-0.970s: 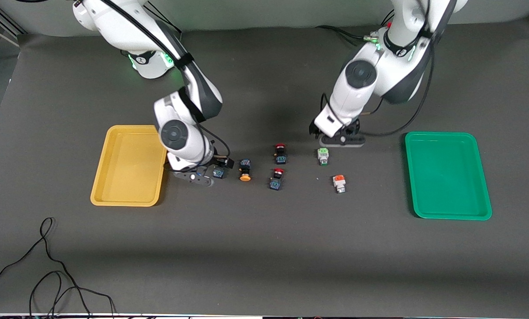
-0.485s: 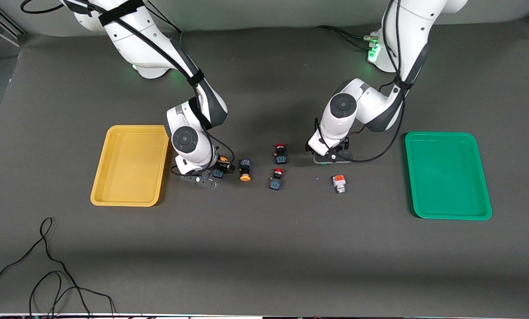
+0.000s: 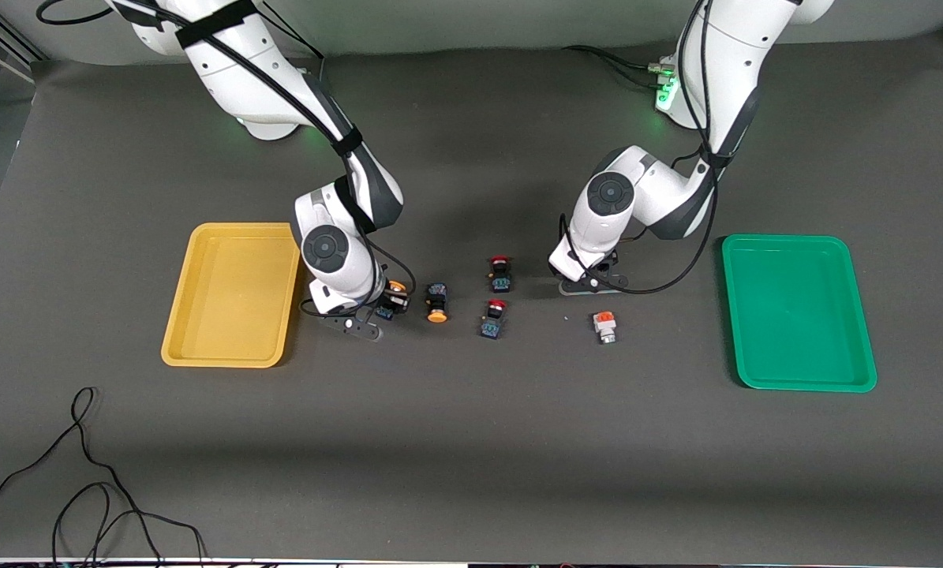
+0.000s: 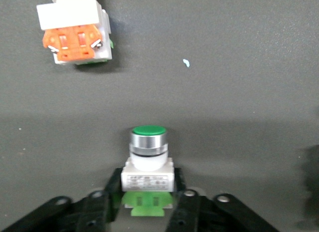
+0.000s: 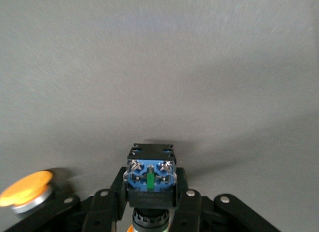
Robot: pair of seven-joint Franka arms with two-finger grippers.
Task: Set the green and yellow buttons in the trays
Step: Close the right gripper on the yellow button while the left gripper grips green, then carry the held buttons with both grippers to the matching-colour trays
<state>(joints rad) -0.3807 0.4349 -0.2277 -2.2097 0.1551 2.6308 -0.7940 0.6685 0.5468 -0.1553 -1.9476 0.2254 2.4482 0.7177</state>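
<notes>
Green-capped button [image 4: 148,168], a white-grey switch body with a round green cap, sits between the fingers [image 4: 102,204] of the left gripper [image 3: 589,285], which is down at the table between the red-capped switches and the green tray [image 3: 850,315]; in the left wrist view the black pads press on both sides of the white body, so this gripper is closed on it. Its twin, the white-grey button [image 3: 604,326] with an orange terminal block, lies free on the dark table mat [image 3: 471,442], just nearer the front camera than the left gripper and well apart from the green tray, which sits toward the left arm's end of the table. The right gripper [image 3: 376,312] is low beside the yellow tray [image 3: 203,315], toward the right arm's end, and its fingers [image 5: 113,199] clamp a black-blue button [image 5: 150,179] with an orange-yellow cap; the right wrist view shows the blue terminal block facing the camera with the pads against both flanks. A second orange-yellow button [image 3: 436,303] lies on the mat just beside that gripper, toward the middle of the table, its cap pointing at the front camera. Two red-capped switches rest near the table's middle, one [image 3: 500,273] farther from the front camera and the other [image 3: 492,319] nearer, close together but apart. Both trays hold nothing. A loose black cable [image 3: 84,473] curls on the mat near the front camera, at the right arm's end.
</notes>
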